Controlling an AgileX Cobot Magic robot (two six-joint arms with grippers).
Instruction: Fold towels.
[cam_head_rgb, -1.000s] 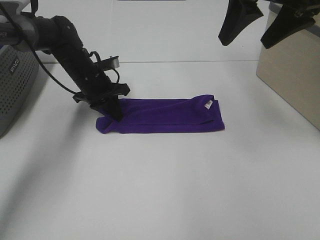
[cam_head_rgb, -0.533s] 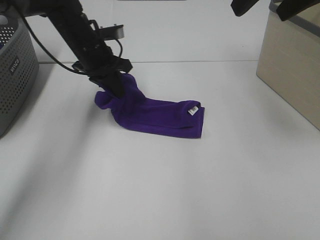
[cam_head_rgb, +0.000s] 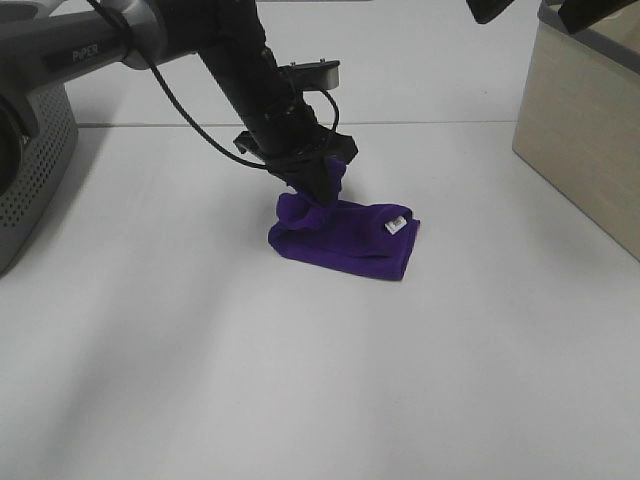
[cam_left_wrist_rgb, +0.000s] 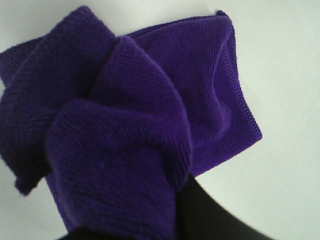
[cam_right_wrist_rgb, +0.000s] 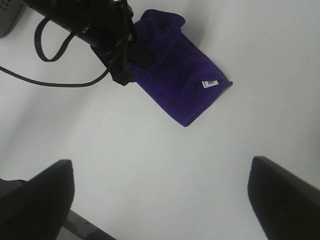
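Observation:
The deep purple towel (cam_head_rgb: 345, 237) lies bunched in the middle of the white table, its small white tag (cam_head_rgb: 396, 224) on top near its right end. My left gripper (cam_head_rgb: 318, 188) is shut on the towel's left end and holds that end raised over the rest of the cloth. The left wrist view is filled with the gathered purple cloth (cam_left_wrist_rgb: 120, 135). My right gripper (cam_right_wrist_rgb: 160, 200) is open and empty, high above the table; its fingers (cam_right_wrist_rgb: 37, 197) frame the right wrist view, which shows the towel (cam_right_wrist_rgb: 182, 82) from above.
A grey perforated basket (cam_head_rgb: 30, 170) stands at the left edge. A beige box (cam_head_rgb: 580, 130) stands at the right. A black cable (cam_right_wrist_rgb: 55, 80) trails from the left arm over the table.
My left gripper has carried the towel's left end up and to the right, over toward the tagged end. The flat strip has become a short bunched pile. The right gripper stayed high.

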